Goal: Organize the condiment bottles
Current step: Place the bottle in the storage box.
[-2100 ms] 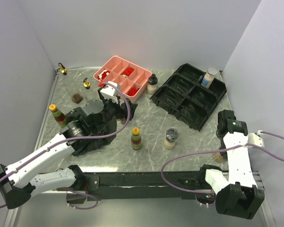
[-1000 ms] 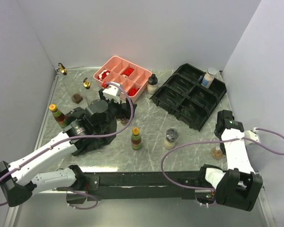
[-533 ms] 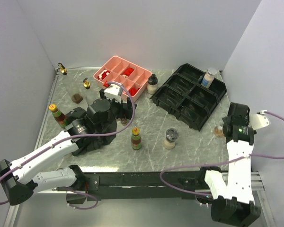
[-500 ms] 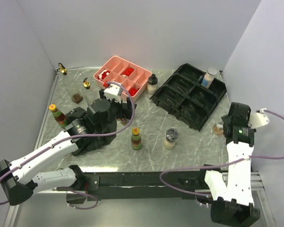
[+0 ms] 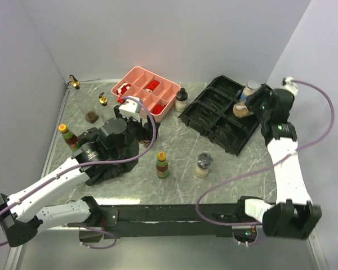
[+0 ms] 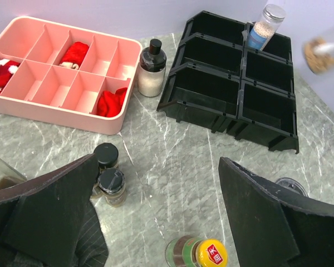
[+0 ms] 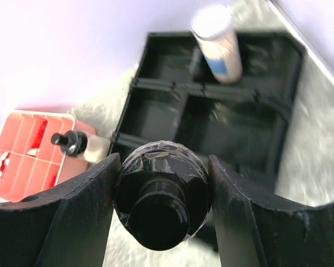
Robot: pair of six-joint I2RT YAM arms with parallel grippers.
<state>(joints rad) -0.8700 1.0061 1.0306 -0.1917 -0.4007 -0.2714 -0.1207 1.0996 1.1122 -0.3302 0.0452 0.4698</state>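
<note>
Up and away goes the right arm: it has swung from the surface's (image 5: 180, 145) near right edge, in front of the black organizer (image 5: 211, 112), to hang over the organizer itself. Starting nearest the arm bases, a yellow-capped sauce bottle (image 5: 161, 164) and a grey-lidded shaker (image 5: 203, 164) stand upright and unsorted in front of the organizer. Left of it, the left end effector (image 6: 158, 218) hovers over the black cloth (image 5: 104, 171) with its fingers spread wide and nothing between them, probably waiting its turn. Two dark spice jars (image 6: 112, 182) stand touching just beyond the cloth. Now the action: the right end effector (image 7: 161, 193) pinches a brown-filled jar (image 7: 161, 167), a finger on either side of its black lid. It is carried high, likely so that it clears the compartment walls. From above it seems to be over the organizer's right-hand compartments, though which one I cannot tell. Just beyond it, a blue-labelled shaker (image 5: 249, 90) already stands in the far right compartment. At the organizer's far left corner sits a white-filled bottle (image 5: 182, 99), not yet stowed, with the pink tray (image 5: 136, 74) to its left.
</note>
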